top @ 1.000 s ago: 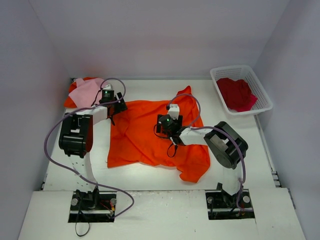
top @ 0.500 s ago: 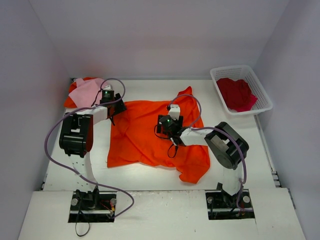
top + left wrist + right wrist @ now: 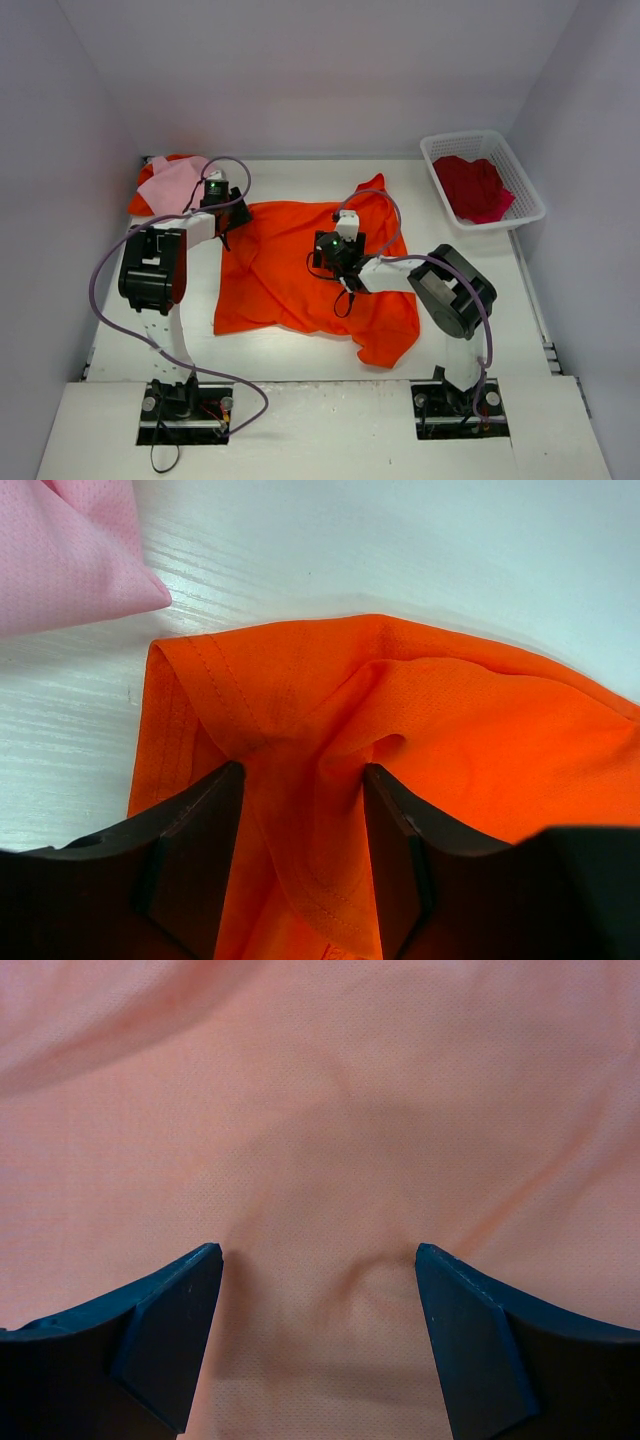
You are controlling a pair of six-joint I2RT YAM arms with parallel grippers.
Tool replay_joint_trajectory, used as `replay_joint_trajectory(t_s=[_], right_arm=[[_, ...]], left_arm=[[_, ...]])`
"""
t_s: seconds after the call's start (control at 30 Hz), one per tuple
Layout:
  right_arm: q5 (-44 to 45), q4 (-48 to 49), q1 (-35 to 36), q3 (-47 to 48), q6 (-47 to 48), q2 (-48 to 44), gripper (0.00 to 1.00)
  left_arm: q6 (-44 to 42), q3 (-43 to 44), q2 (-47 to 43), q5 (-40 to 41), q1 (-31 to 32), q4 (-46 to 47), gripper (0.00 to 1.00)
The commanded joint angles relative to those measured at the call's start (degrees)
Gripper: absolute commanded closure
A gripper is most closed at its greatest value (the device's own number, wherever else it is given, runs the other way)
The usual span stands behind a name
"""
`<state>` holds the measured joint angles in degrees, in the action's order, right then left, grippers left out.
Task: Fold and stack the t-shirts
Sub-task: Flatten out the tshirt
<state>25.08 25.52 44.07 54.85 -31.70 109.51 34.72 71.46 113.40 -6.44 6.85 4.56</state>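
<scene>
The bright orange cloth t-shirt (image 3: 450, 730) is a matt, fine-meshed knit dotted with tiny pinholes, soft and rumpled, its hem sewn with two rows of stitching. The pale pink cloth t-shirt (image 3: 60, 550) has the same dimpled mesh weave and is also matt. The deep crimson cloth t-shirt (image 3: 472, 186) looks soft and dull; its weave is too small to tell. The white lattice basket (image 3: 532, 205) is smooth plastic. The white desk (image 3: 420, 550) has a painted, faintly ribbed wood-grain surface with a slight sheen. The fingers (image 3: 190, 850) of the left hand (image 3: 298, 800) and of the right hand (image 3: 318, 1280) are dark, smooth, matt plastic.

Orange t-shirt (image 3: 300, 270), pink t-shirt (image 3: 175, 183), crimson t-shirt (image 3: 470, 187), white basket (image 3: 460, 137)
</scene>
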Motion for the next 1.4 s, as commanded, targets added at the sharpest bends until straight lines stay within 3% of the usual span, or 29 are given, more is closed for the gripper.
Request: replay_joint_trajectory(t_s=[0.0, 0.37, 0.47, 0.87, 1.17, 1.27, 1.3, 1.37], right_arm=[[-5.74, -11.1, 1.36, -2.73, -4.33, 3.95, 0.26], [-6.27, -11.02, 1.98, -1.76, -4.68, 5.27, 0.27], [-6.01, -11.02, 2.33, -1.94, -4.95, 5.01, 0.27], [-5.57, -11.02, 2.77, -3.35, -5.74, 4.04, 0.28], [-5.57, -11.02, 3.12, -3.61, -5.74, 3.34, 0.28], [-5.57, -11.1, 3.21, -3.7, -5.74, 3.16, 0.28], [-5.57, -11.02, 3.21, -3.87, -5.74, 3.16, 0.28], [-5.57, -11.1, 3.3, -3.87, -5.65, 2.99, 0.28]], left_arm=[[0.26, 1.4, -3.19, -0.33, 0.09, 1.95, 0.54], [0.17, 1.75, -4.95, -0.77, 0.18, 0.19, 0.82], [0.17, 2.28, -5.74, -0.86, 0.27, -0.77, 0.85], [-6.24, 12.55, -9.43, 3.1, 1.5, -13.33, 0.88], [-7.91, 17.4, -8.29, 3.1, 1.5, -17.04, 0.88], [-6.34, 15.12, -7.85, 3.71, 1.5, -16.6, 0.85], [-5.81, 14.85, -7.15, 3.89, 1.5, -16.77, 0.7], [-3.88, 14.76, -5.92, 4.94, 1.5, -18.17, 0.53]])
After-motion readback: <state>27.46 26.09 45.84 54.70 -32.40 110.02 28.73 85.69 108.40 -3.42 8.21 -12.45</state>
